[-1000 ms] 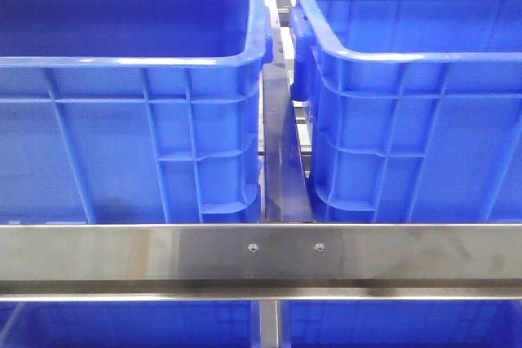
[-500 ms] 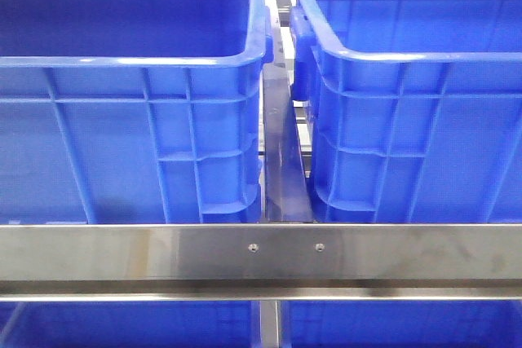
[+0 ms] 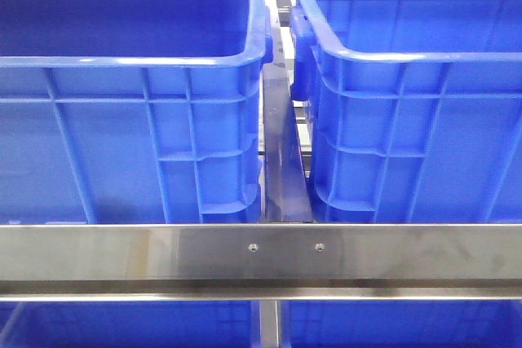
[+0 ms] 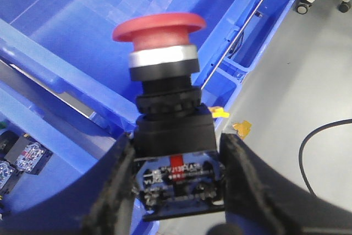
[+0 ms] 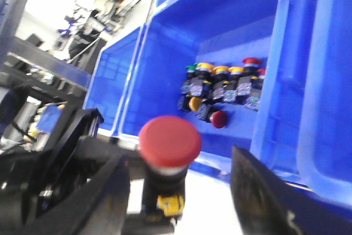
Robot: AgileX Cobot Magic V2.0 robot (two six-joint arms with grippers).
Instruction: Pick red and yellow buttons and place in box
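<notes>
While the front view shows no arm at all, it shows two large blue crates side by side behind a steel rail (image 3: 261, 254): a left crate (image 3: 122, 120) and a right crate (image 3: 416, 120), kept apart by a narrow gap with a dark metal strip (image 3: 284, 160) in it. More blue plastic shows below the rail, but how many crates lie there cannot be told.

From the left wrist camera, the left gripper (image 4: 179, 177) has its two black fingers (image 4: 118, 185) pressed against the sides of one red button (image 4: 159, 28), a mushroom-shaped red cap on a silver collar and a black switch body with a label. Beyond this button lie the floor and ribbed wall of a blue crate (image 4: 82, 37). Near the button, at the edge of the picture, a few small switch blocks (image 4: 25, 158) rest on blue plastic. A black cable (image 4: 319, 147) and two scraps of yellow tape (image 4: 234, 122) lie on the grey floor (image 4: 313, 70) just beyond the crate.

From the right wrist camera, the right gripper (image 5: 181, 191) stands with its jaws wide, and the same red button (image 5: 169, 141) that the left gripper holds is in front of them; whether the fingers touch it cannot be told. Behind that button, inside a blue box (image 5: 220, 31), lies a cluster of push buttons (image 5: 225, 92): roughly four yellow caps, about three red ones and one green, though blur makes the count uncertain.
</notes>
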